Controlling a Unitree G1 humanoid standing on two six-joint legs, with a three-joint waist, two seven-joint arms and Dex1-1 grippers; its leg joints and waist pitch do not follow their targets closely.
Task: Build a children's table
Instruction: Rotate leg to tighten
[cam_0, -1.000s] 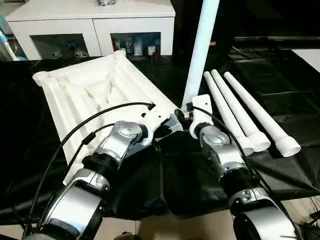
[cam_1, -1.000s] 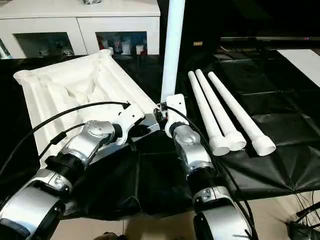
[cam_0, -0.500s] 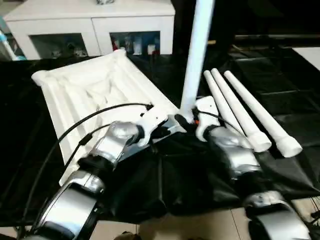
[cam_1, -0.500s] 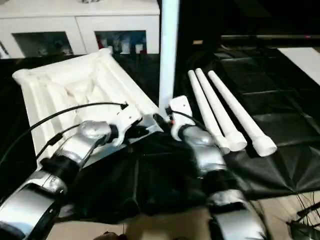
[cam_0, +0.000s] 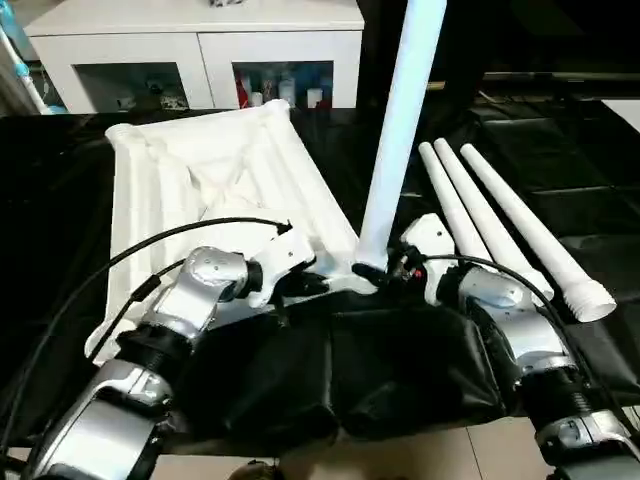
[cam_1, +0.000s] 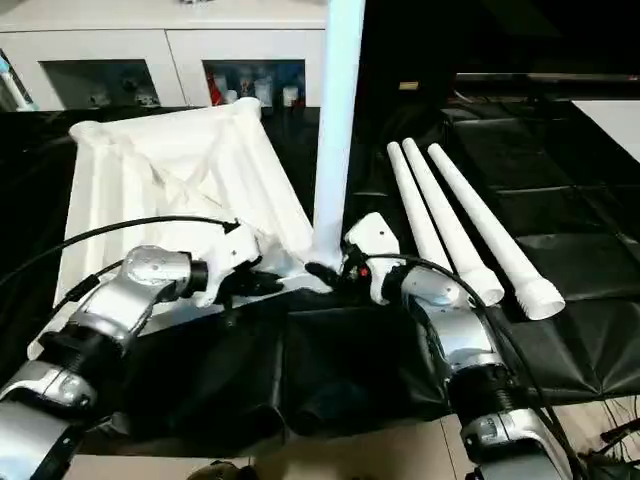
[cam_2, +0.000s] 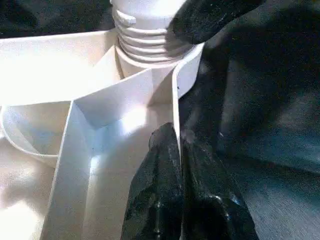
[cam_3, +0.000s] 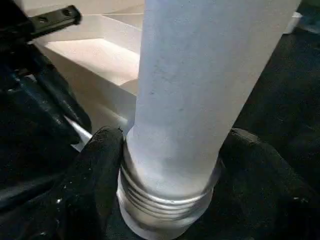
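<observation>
Upright leg in table top's near corner socket | right gripper clasps its threaded base | left gripper pinches rim | risk — cross-threading if leg tilts

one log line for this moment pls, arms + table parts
left gripper: shut on table top rim | right gripper: around upright leg at threaded base, in corner socket | three spare legs: lying on black cover

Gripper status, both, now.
Left gripper: shut, pinching the rim wall of the tabletop.
Right gripper: fingers on either side of the upright leg just above its threaded end.
</observation>
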